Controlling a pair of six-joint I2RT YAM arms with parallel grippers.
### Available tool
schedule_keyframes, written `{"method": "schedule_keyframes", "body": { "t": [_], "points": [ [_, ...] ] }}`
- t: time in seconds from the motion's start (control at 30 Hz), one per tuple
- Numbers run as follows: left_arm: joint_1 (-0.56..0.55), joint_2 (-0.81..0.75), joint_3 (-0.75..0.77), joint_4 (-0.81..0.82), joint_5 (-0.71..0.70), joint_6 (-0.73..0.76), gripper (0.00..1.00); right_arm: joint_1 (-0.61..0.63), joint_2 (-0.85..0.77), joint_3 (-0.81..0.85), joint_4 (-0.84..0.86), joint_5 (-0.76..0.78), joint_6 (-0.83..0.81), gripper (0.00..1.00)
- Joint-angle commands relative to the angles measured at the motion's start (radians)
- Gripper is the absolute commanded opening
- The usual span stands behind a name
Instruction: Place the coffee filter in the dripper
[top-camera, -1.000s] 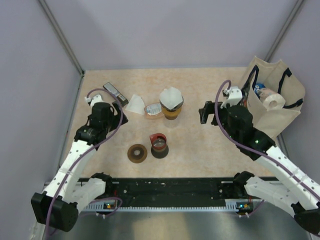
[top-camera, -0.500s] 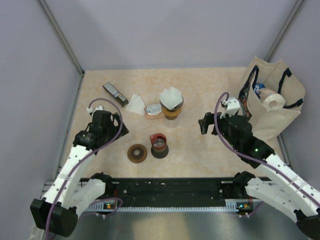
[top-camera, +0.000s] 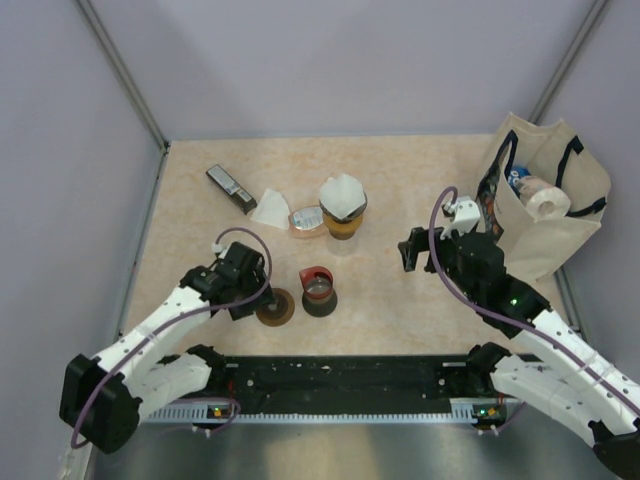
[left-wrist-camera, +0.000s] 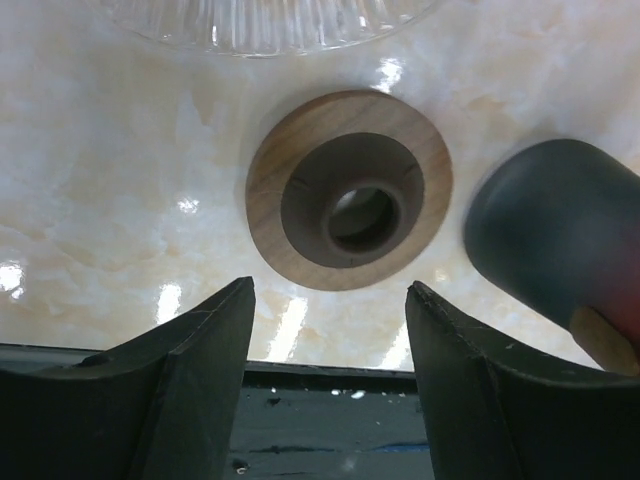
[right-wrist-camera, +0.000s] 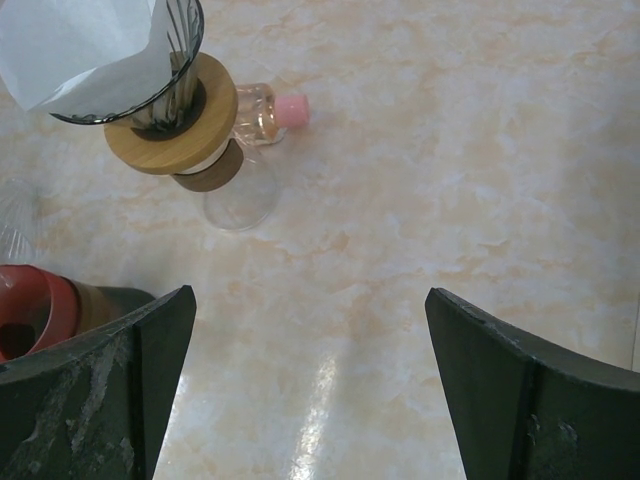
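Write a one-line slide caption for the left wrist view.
Open left end effector poised over wooden ring on marbled table.

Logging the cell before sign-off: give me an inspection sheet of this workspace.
Surface: beige marbled tabletop, no spills seen.
Job's things: white paper coffee filter sits in glass dripper with wooden collar; spare folded white filter lies flat.
Clutter: wooden ring, red-rimmed dark cup, pink-capped small bottle, black bar, canvas tote bag.
Grippers: left gripper open, at the ring; right gripper open, holding nothing.
Cables: purple cables loop along both arms.
Surroundings: lilac walls.
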Motion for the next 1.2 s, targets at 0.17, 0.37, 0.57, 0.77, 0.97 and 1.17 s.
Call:
{"method": "schedule_keyframes", "body": {
  "t": [0.17,0.37,0.57,0.77,0.97,1.17],
  "points": [
    [-0.025,0.142,0.001,0.105,-0.103,-0.064,0.56,-0.008,-0.005,0.001,0.008,0.032,-0.006,0.99],
    [-0.030,0.195,-0.005,0.153,-0.115,-0.078,0.51,-0.008,0.004,-0.001,0.007,0.040,-0.009,0.98],
    [-0.039,0.232,-0.016,0.145,-0.140,-0.087,0.44,-0.008,0.002,-0.005,0.006,0.052,-0.007,0.98],
    [-0.047,0.264,-0.011,0.142,-0.151,-0.092,0.41,-0.008,0.005,-0.005,0.005,0.064,-0.006,0.98],
    [-0.078,0.294,-0.011,0.147,-0.172,-0.107,0.38,-0.008,0.009,-0.007,0.005,0.072,-0.001,0.98],
    [-0.094,0.313,0.002,0.142,-0.180,-0.110,0.26,-0.008,0.013,-0.007,0.003,0.070,-0.003,0.98]
  ]
}}
